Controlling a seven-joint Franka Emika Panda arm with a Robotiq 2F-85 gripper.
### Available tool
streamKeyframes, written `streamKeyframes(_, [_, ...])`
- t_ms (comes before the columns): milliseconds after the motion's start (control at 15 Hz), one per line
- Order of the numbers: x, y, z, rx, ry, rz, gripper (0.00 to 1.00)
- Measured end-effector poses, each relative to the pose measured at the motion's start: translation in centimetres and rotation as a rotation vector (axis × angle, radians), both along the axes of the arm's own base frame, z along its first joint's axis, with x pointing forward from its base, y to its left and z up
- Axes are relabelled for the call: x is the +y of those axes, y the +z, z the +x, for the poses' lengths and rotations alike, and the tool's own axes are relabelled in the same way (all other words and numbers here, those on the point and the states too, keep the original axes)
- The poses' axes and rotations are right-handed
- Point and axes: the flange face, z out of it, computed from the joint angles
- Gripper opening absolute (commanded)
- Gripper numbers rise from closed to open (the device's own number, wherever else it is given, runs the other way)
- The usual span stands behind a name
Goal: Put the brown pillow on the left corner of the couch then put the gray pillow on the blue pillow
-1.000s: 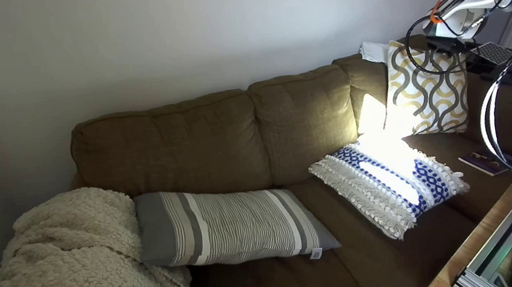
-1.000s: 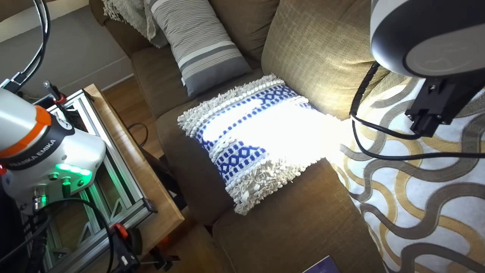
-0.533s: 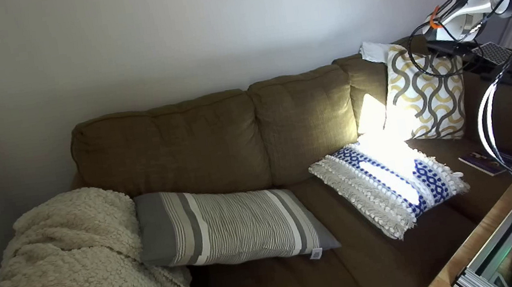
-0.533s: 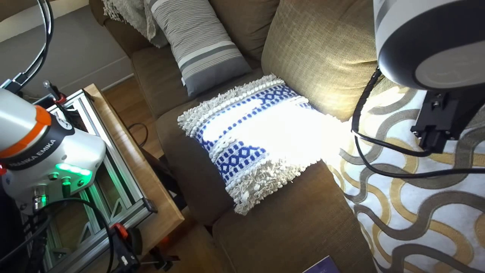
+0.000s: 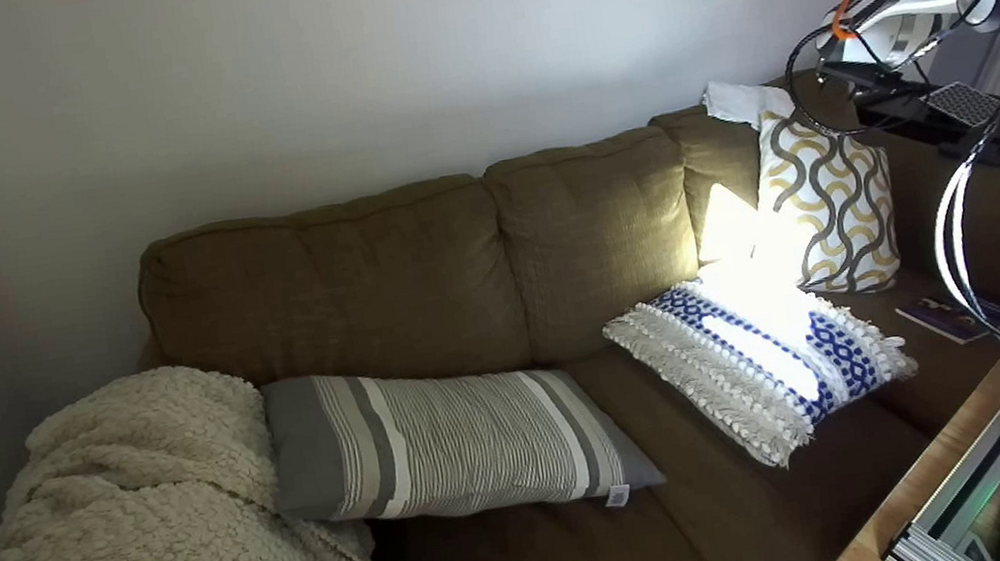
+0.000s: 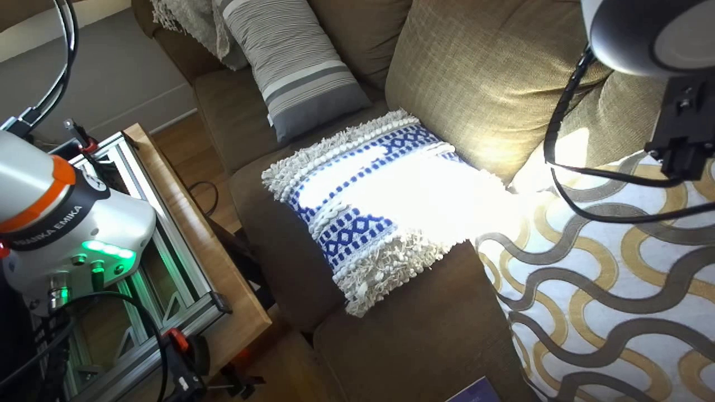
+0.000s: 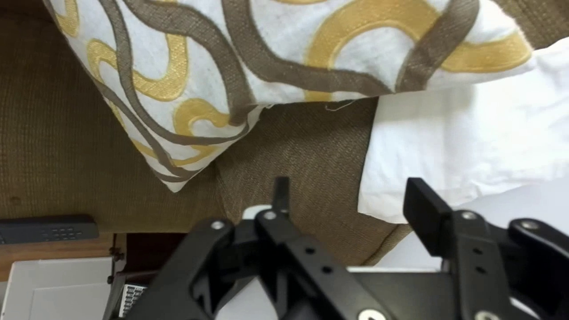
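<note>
The brown pillow (image 5: 843, 213), cream with a curved lattice, stands leaning at the left corner of the couch (image 5: 926, 211), which lies at the right in this exterior view. My gripper (image 7: 349, 191) is open in the wrist view, with nothing between its fingers; the brown pillow (image 7: 213, 66) lies ahead of the fingertips, apart from them. The blue pillow (image 6: 357, 223) rests flat on the seat of the couch (image 5: 334, 284), close beside the brown pillow (image 6: 603, 290). Farther along sits the gray pillow (image 5: 474, 441), striped, also visible in an exterior view (image 6: 301, 61).
A white cloth (image 7: 466, 146) hangs over the backrest near the fingers. A cream knit blanket (image 5: 134, 528) covers the far end. On the seat lies a book (image 5: 960, 316). The robot's wooden table (image 6: 240, 290) stands before the couch. A remote (image 7: 49, 229) shows in the wrist view.
The brown pillow has dropped lower and shifted slightly left in an exterior view, coming away from the gripper. The arm dipped a little, then rose. The other pillows stayed put.
</note>
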Motion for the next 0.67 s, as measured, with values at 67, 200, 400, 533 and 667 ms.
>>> streamKeyframes(67, [0.7,0.1,0.5,-0.004,0.011,0.012,1.00])
streamKeyframes(200, [2.4,0.2,1.6,0.010,0.039,0.067,1.00])
streamKeyframes(400, [6.0,0.1,2.7,0.083,0.104,0.187,1.00])
streamKeyframes(533, [8.7,0.1,2.7,0.153,0.143,0.265,1.00])
streamKeyframes(667, [11.8,0.1,2.4,0.231,0.184,0.340,1.00])
